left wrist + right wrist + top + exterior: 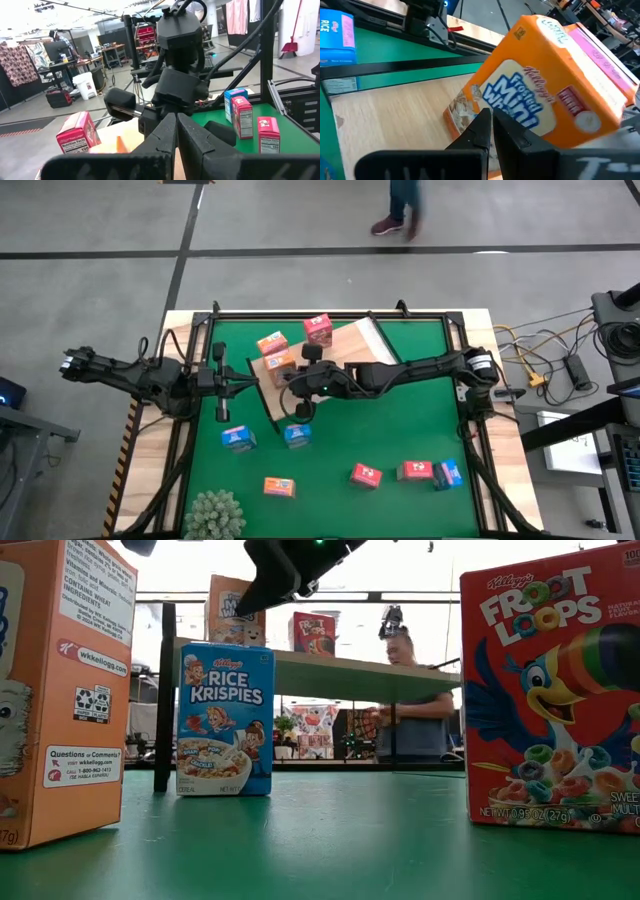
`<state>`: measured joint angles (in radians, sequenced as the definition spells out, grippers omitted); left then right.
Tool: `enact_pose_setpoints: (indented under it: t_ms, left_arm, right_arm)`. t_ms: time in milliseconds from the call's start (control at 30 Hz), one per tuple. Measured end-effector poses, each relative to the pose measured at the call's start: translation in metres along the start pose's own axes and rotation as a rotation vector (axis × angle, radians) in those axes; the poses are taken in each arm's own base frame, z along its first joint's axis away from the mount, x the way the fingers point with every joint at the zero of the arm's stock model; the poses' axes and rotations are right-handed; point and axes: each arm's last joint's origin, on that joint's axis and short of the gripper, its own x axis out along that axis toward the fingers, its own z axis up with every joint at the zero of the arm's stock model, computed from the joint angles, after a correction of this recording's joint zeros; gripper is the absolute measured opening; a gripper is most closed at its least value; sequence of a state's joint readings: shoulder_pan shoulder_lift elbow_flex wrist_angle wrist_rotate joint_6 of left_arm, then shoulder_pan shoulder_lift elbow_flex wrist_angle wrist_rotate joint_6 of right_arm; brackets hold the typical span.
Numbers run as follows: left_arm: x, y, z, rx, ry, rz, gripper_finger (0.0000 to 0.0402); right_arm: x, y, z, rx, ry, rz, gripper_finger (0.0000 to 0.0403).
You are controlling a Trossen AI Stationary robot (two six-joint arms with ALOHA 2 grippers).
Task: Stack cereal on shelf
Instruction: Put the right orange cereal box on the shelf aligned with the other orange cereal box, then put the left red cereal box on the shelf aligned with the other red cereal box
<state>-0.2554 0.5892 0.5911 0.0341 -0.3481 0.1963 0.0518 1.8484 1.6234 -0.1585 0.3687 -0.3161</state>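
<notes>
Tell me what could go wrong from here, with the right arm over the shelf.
1. The right pincer is shut, empty, and close to the tilted orange Frosted Mini-Wheats box on the shelf; a nudge could topple it.
2. The pink-red box stands near the shelf's far edge; a bump might knock it off.
3. The left pincer, also shut, points at the right arm's wrist close ahead, so the arms could collide.

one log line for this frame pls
task: stack cereal | shelf: two orange boxes, one red box | right tool: shut, empty, by shelf | left tool: shut, idle
</notes>
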Motion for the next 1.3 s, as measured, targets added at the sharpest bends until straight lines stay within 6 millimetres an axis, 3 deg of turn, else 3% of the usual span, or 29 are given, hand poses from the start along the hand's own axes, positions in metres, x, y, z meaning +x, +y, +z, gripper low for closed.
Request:
enact_pose_setpoints:
  t_ms: [567,767,1000,1300]
  left_arm:
    - [0.0,0.0,0.0,0.0,0.0,0.0,0.0]
    - [0.0,0.0,0.0,0.001,0.001,0.0,0.0]
    - [0.0,0.0,0.0,0.0,-0.001,0.0,0.0]
    - [0.001,-0.001,-0.001,-0.022,0.004,-0.001,0.0]
  right_arm:
    - [-0.004,0.007,0.002,-0.003,0.003,0.023,0.0009]
    - [-0.033,0.016,0.016,0.003,-0.018,0.066,0.0009]
    - [-0.073,0.026,0.03,0.15,-0.018,0.19,0.0009]
    - [-0.11,0.043,0.037,0.504,0.134,0.42,0.0009]
